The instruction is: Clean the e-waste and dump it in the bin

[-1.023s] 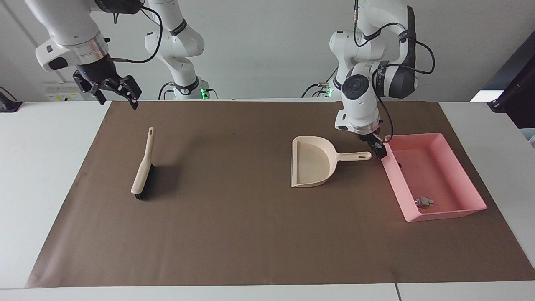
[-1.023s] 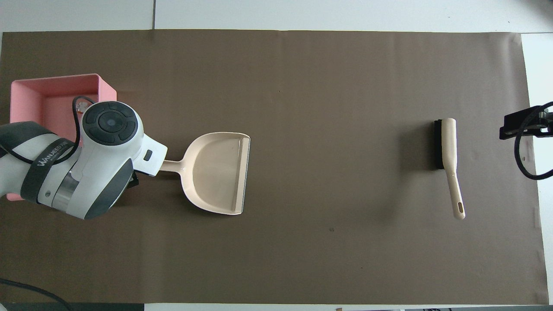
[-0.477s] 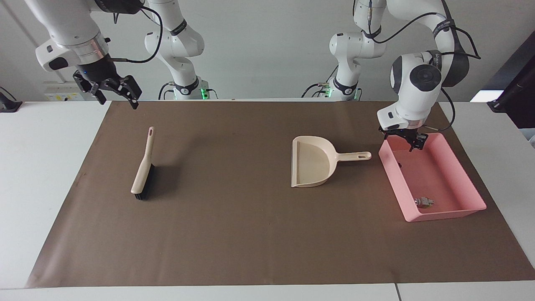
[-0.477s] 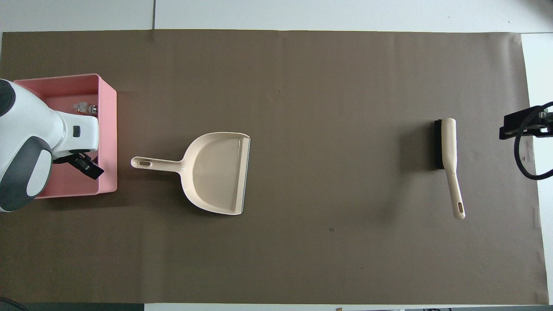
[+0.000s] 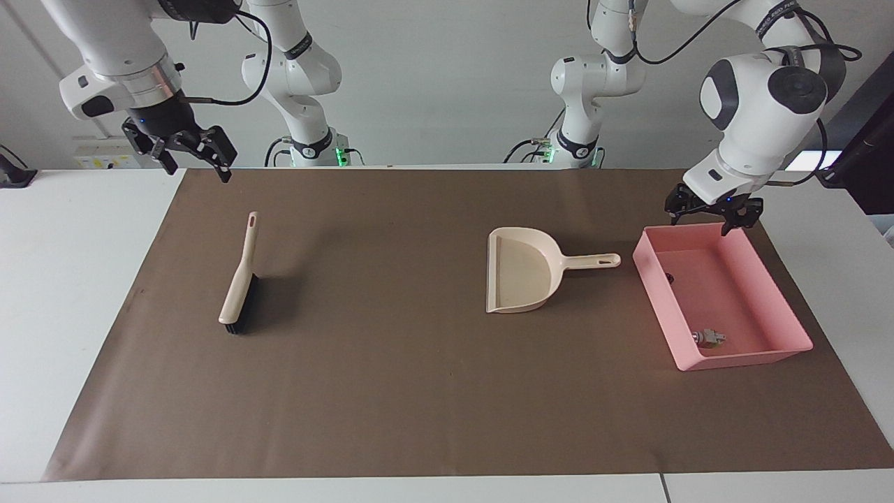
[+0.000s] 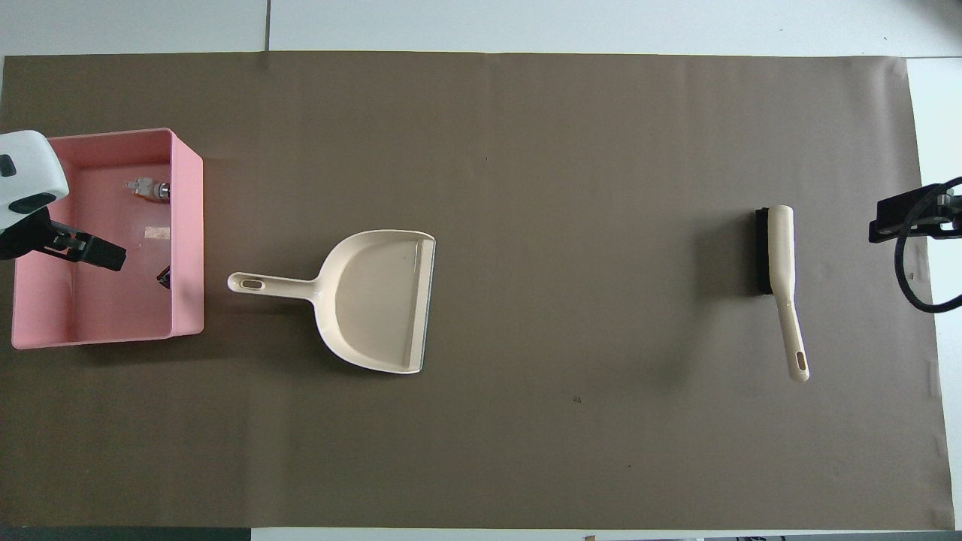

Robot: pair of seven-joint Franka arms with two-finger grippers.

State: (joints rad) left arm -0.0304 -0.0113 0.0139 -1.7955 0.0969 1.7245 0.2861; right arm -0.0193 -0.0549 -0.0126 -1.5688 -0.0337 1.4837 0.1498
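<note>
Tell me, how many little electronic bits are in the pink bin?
2. A white-grey bit lies in the bin at its end farther from the robots. A black bit lies by the wall beside the dustpan.

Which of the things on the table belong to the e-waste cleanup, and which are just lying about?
Job:
pink bin
white-grey e-waste bit in it
black e-waste bit in it
dustpan
brush

Lying about:
brown mat only; no stray items
</note>
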